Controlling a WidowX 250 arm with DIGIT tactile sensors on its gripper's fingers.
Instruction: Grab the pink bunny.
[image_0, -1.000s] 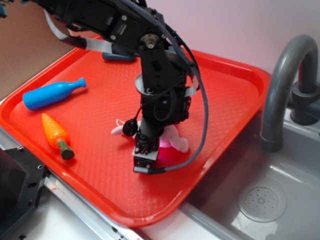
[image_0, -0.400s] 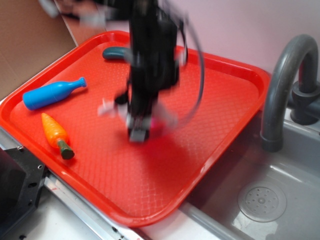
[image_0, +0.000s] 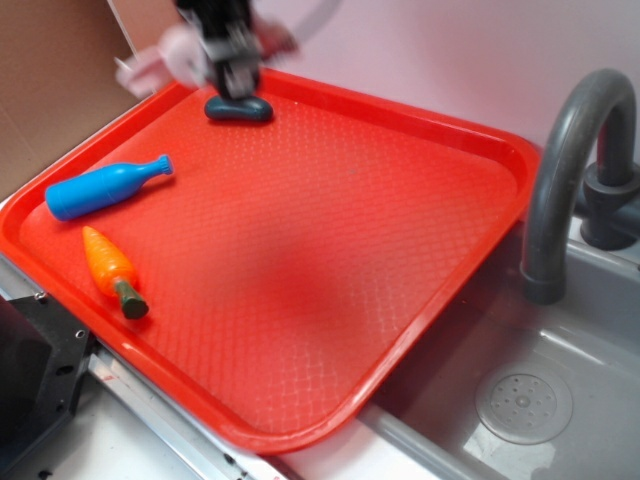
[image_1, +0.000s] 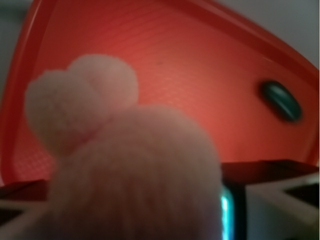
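I count one pink bunny (image_1: 135, 170), clamped in my gripper (image_0: 232, 62) at 11 o'clock above the red tray (image_0: 400, 250). On it lie one blue bottle (image_0: 105, 186), one carrot (image_0: 113, 270) and one dark green piece (image_0: 239, 108); a grey sink (image_0: 560, 400) sits at 4 o'clock.

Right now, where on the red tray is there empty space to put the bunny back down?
The widest bare patch is the tray middle and its right side toward the faucet. The left edge is crowded: blue bottle and carrot. A dark green toy sits at the far rim, right under the gripper holding the bunny.
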